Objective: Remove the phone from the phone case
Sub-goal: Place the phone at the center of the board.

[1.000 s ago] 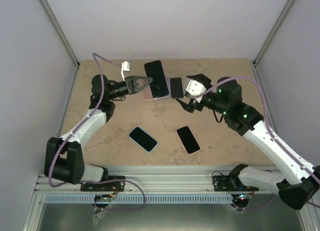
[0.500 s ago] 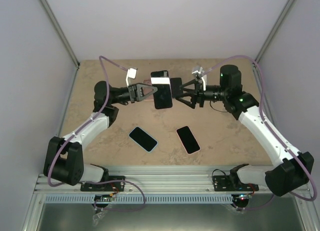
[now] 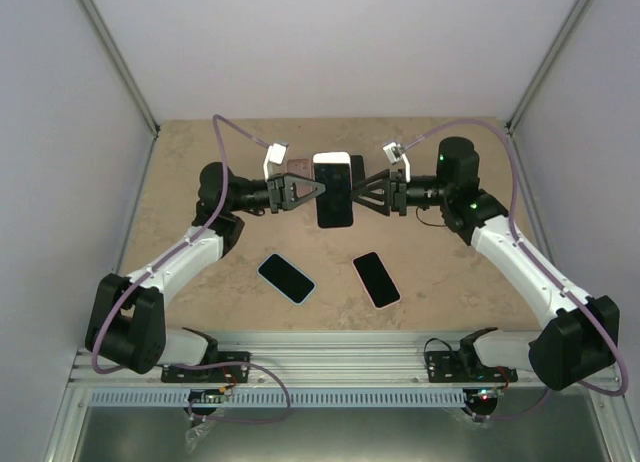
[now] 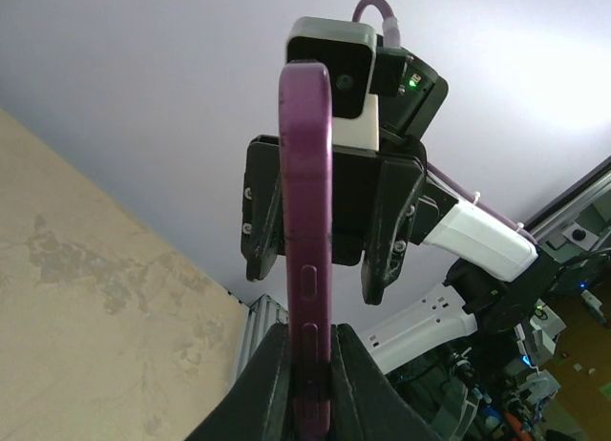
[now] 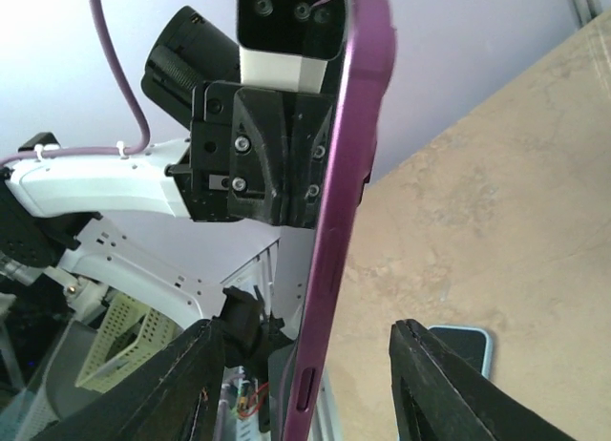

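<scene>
Two arms meet tip to tip above the back of the bench, with the phone held in the air between them, its screen turned up toward the overhead camera. It is a bare phone with a purple frame, already out of any case, so the removal itself looks done. The left fingers are clamped tight on one long edge of the phone. The right fingers stand about half spread, one on each side of the opposite edge, and the wrist view shows a gap on both sides, so they have hold of nothing yet. What is left, as I judge it: a firm second hold, then letting go with the left fingers so the right takes the phone. A blue-edged phone and a dark phone lie flat nearer the arm bases. A second ago the right fingers were spread wide and off to one side, and the phone hung tilted; since then the arm has lined up and its fingers have narrowed
</scene>
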